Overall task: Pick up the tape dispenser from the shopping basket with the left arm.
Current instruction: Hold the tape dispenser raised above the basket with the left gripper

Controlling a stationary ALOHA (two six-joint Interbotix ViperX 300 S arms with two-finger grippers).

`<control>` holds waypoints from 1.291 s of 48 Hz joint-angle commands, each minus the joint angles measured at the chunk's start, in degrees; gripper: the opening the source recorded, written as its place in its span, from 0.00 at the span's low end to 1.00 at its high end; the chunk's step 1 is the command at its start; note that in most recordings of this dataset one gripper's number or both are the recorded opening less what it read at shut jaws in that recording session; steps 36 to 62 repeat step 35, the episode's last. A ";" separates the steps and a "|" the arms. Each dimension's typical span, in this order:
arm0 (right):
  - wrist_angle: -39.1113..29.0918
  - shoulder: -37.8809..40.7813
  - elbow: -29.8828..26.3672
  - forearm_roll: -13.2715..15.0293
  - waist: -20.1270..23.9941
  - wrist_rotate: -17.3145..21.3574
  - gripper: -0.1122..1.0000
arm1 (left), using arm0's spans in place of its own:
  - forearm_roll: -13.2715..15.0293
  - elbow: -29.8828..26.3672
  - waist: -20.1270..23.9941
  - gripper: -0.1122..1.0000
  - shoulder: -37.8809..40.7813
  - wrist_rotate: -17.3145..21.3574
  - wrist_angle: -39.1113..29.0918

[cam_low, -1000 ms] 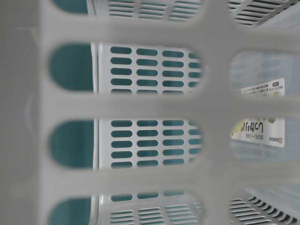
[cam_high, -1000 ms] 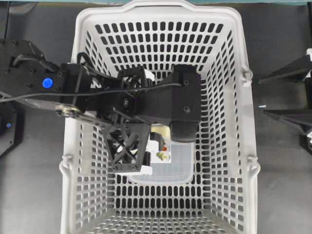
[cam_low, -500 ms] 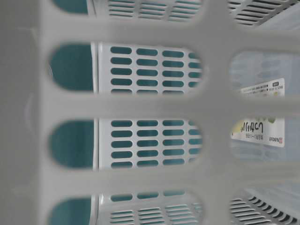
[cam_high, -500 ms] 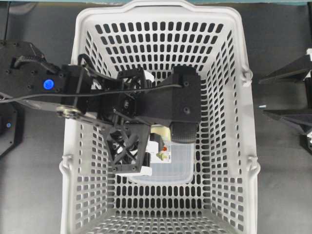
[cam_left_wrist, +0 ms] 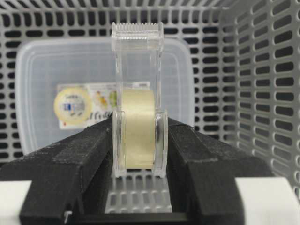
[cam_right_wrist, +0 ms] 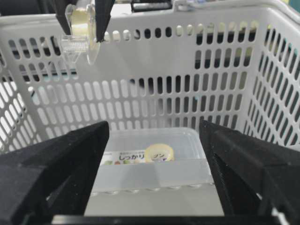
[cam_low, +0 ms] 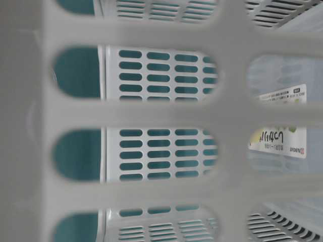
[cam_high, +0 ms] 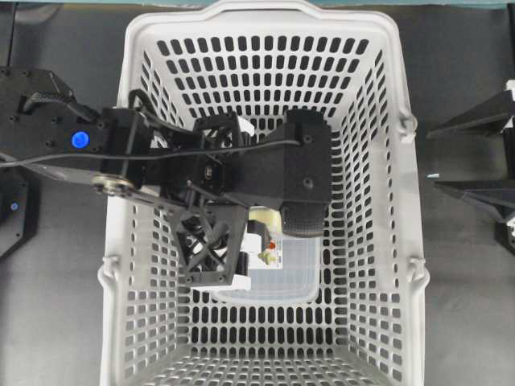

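Inside the shopping basket (cam_high: pixel 402 241), above a translucent plastic box (cam_left_wrist: pixel 42 84) on its floor, the left gripper (cam_left_wrist: pixel 139 140) pinches the clear tape dispenser (cam_left_wrist: pixel 138 93) across its cream roll, long axis running away from its 2 fingers, serrated cutter end outermost, while the right gripper (cam_right_wrist: pixel 154 187) stands spread outside.

A dark grey tabletop (cam_high: pixel 64 322) is being shown in the overhead view, matte and evenly lit, with no hard shadows being cast on it. Along the top edge of that view a narrow teal strip (cam_high: pixel 451 3) is being glimpsed, and the same teal colour (cam_low: pixel 75 73) is being seen as a plain backdrop in the table-level view. Soft, diffuse light is being spread over the whole scene, and a little more of the room is being revealed beyond the basket.
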State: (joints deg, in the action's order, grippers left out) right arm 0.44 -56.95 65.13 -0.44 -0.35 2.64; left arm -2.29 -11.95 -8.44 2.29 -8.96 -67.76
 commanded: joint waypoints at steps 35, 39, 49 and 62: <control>0.62 0.26 -0.26 -0.18 -0.44 0.09 0.77 | -0.18 -0.09 -0.26 0.37 -0.70 0.00 0.79; 0.62 0.26 -0.26 -0.18 -0.44 0.09 0.77 | -0.18 -0.09 -0.26 0.37 -0.70 0.00 0.79; 0.62 0.26 -0.26 -0.18 -0.44 0.09 0.77 | -0.18 -0.09 -0.26 0.37 -0.70 0.00 0.79; 0.62 0.26 -0.26 -0.18 -0.44 0.09 0.77 | -0.18 -0.09 -0.26 0.37 -0.70 0.00 0.79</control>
